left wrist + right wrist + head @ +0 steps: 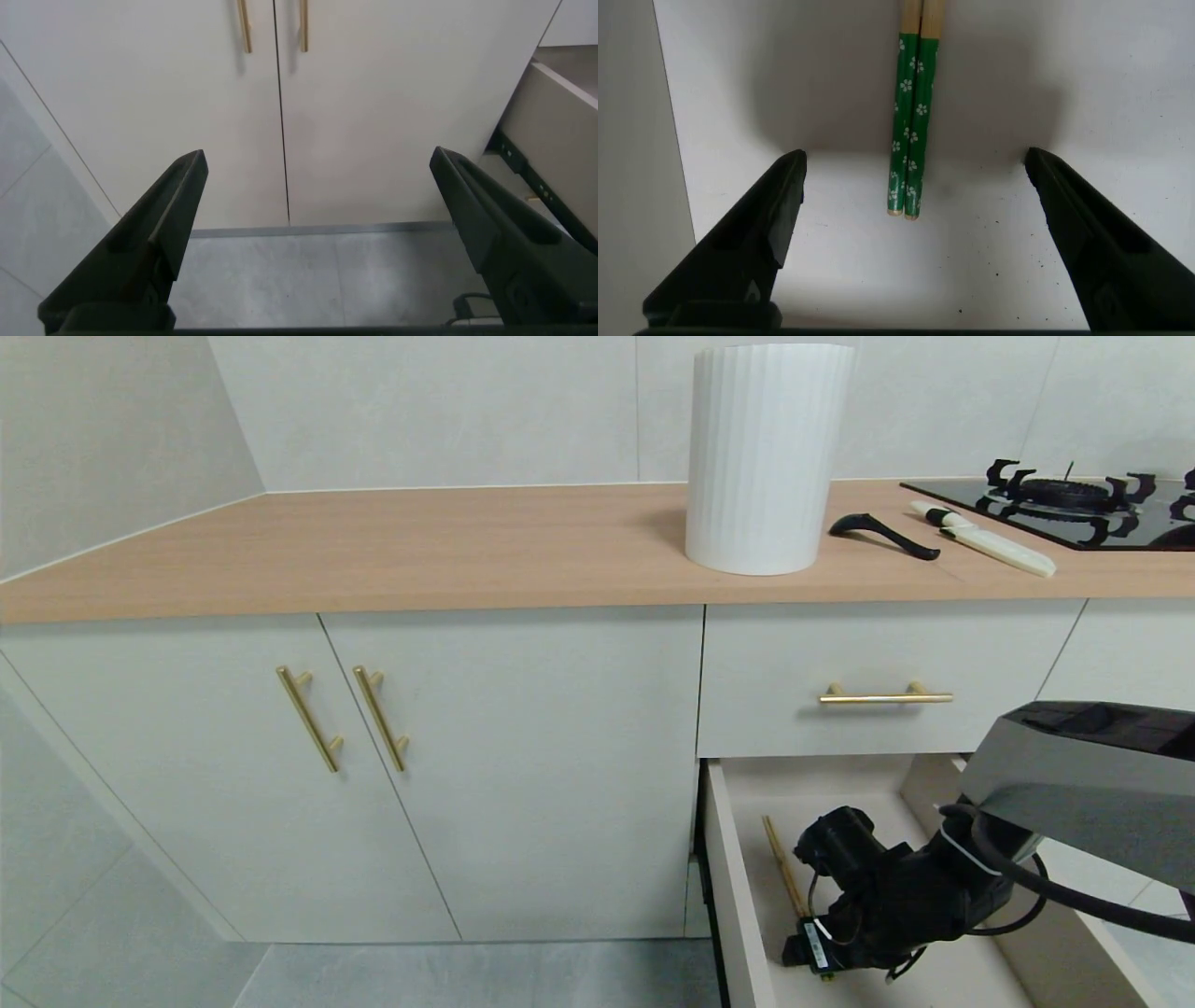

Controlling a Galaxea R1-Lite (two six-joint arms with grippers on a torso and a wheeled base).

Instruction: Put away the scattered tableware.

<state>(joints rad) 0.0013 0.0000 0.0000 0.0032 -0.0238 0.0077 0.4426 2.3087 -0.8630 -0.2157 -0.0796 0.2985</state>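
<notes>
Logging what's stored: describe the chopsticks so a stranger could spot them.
Under the counter, look in the open drawer beneath the shut gold-handled drawer. On its floor lie the chopsticks: a wooden pair, side by side, with green flower-patterned ends.

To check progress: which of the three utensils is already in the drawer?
The pair of chopsticks with green flowered ends: it lies inside the open drawer, under the right gripper. The black utensil and white knife lie on the countertop.

Bright, even light — the white canister (pixel 761 457) throws a faint shadow leftward on the counter (pixel 420 541). A broad soft shadow lies on the drawer floor (pixel 831 266) around the chopsticks (pixel 913 121). The cabinet handles (pixel 308 720) lean — wide-lens distortion.
</notes>
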